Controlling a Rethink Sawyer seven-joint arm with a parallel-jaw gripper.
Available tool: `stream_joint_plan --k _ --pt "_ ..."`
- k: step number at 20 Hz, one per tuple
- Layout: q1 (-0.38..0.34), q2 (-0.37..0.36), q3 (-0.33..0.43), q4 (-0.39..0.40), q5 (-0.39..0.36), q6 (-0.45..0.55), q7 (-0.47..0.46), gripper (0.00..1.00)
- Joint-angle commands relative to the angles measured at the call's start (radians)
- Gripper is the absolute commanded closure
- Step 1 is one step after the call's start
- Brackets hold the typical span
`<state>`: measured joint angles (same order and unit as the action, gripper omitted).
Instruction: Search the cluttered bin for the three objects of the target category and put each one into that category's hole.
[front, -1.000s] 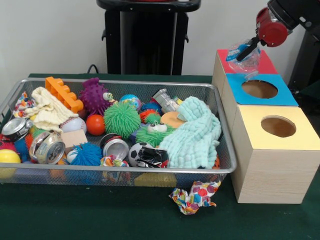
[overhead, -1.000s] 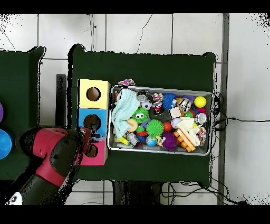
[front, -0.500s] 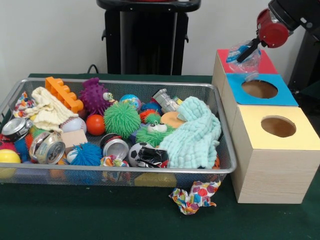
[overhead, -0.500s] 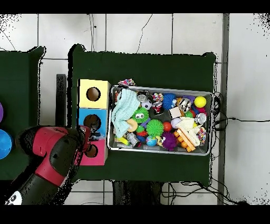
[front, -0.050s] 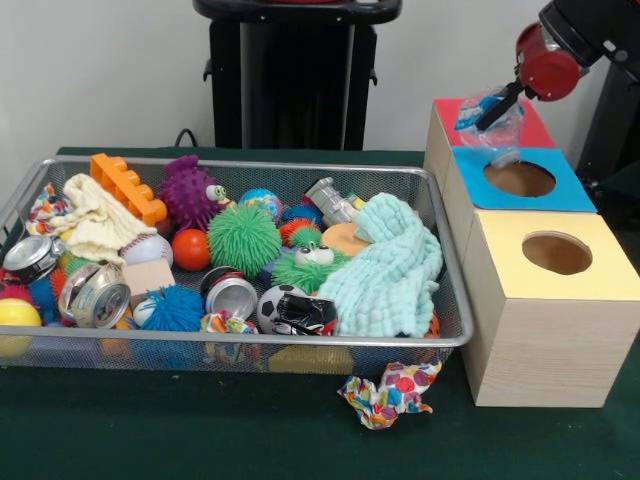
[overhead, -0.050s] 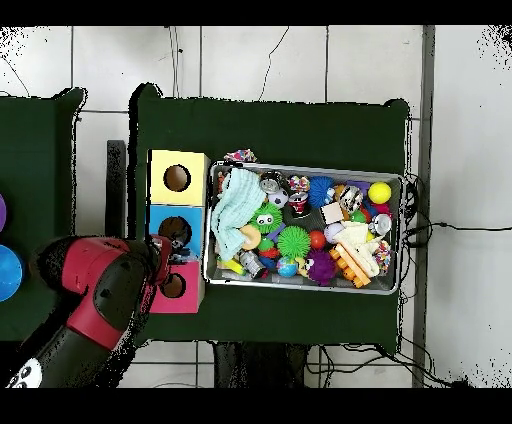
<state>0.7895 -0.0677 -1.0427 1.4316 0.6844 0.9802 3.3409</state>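
A crumpled clear plastic bottle (front, -0.050s: 495, 122) with a blue label hangs over the red box (front, -0.050s: 535, 130), and my gripper (front, -0.050s: 490, 108) is shut on it. The red box's hole is hidden behind the bottle in the front view. Seen from overhead, the gripper (overhead, -0.050s: 168, 262) sits by the red box (overhead, -0.050s: 193, 297), whose hole (overhead, -0.050s: 174, 285) shows beside the arm. The wire bin (front, -0.050s: 300, 343) holds balls, cloths and crushed cans (front, -0.050s: 100, 295).
A blue box (front, -0.050s: 572, 195) and a yellow box (front, -0.050s: 545, 330), each with a round hole, stand in a row with the red one, right of the bin. A teal cloth (front, -0.050s: 385, 270) fills the bin's right end. A spotted crumpled wrapper (front, -0.050s: 390, 392) lies on the green table.
The gripper has drifted slightly right with the bottle still in it, staying over the red box. Nothing in the bin has moved.
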Motion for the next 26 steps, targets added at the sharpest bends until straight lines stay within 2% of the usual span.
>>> stream_joint_plan --k 1,4,8,12,19,25,26 --pt "-0.028 0.056 0.063 -0.074 0.058 0.006 0.351 1.0" --pt "-0.035 0.065 0.061 -0.093 0.064 0.012 0.352 1.0" --pt "-0.044 0.053 0.092 -0.075 0.029 -0.008 0.244 1.0" --pt "-0.04 0.081 0.102 -0.076 0.045 -0.054 0.269 1.0" --pt "-0.038 0.156 0.05 -0.154 0.073 0.009 0.408 1.0" --pt "-0.037 0.192 0.03 -0.176 0.087 0.005 0.416 1.0" --pt "-0.042 0.184 0.028 -0.188 0.06 0.035 0.36 1.0"
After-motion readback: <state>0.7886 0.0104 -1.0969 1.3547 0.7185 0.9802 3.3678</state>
